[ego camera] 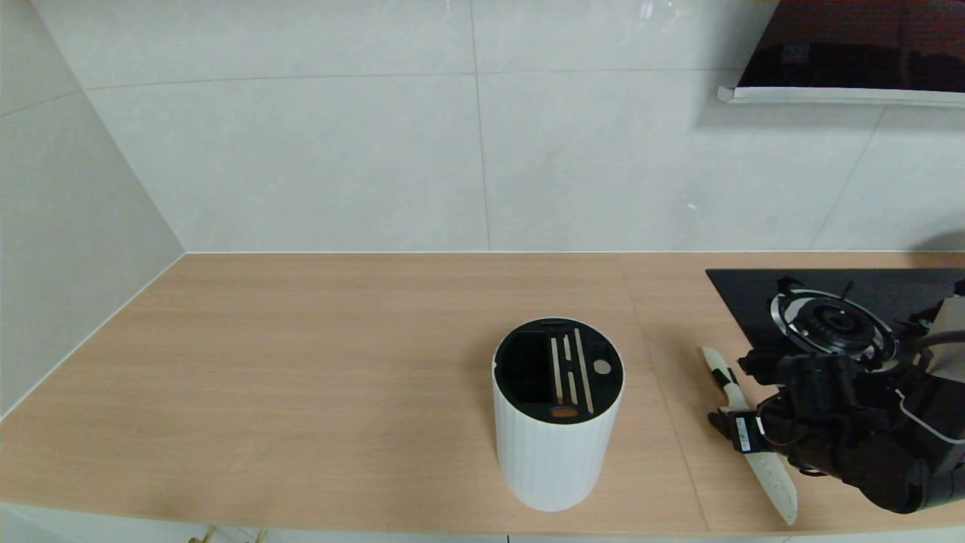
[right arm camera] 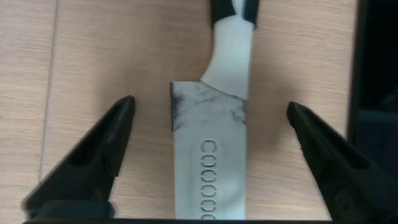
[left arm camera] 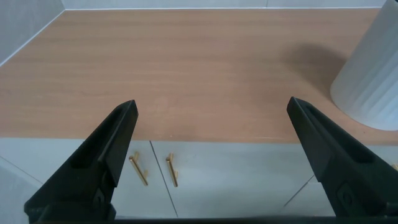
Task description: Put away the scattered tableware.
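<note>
A white knife [ego camera: 758, 452] with a black-and-white handle lies flat on the wooden counter [ego camera: 301, 362], right of a white ribbed knife holder [ego camera: 556, 452] with a slotted black top. My right gripper [ego camera: 742, 396] is open just above the knife near where blade meets handle. In the right wrist view the right gripper [right arm camera: 210, 107] has one finger on each side of the marbled blade [right arm camera: 208, 155], neither touching it. My left gripper [left arm camera: 211, 109] is open and holds nothing, over the counter's front edge, with the holder [left arm camera: 373, 81] off to one side.
A black gas hob [ego camera: 829, 320] with a burner sits close behind the right gripper. A range hood [ego camera: 852, 53] hangs at the upper right. Tiled walls close the back and left. Cabinet doors with gold handles [left arm camera: 171, 169] lie below the counter edge.
</note>
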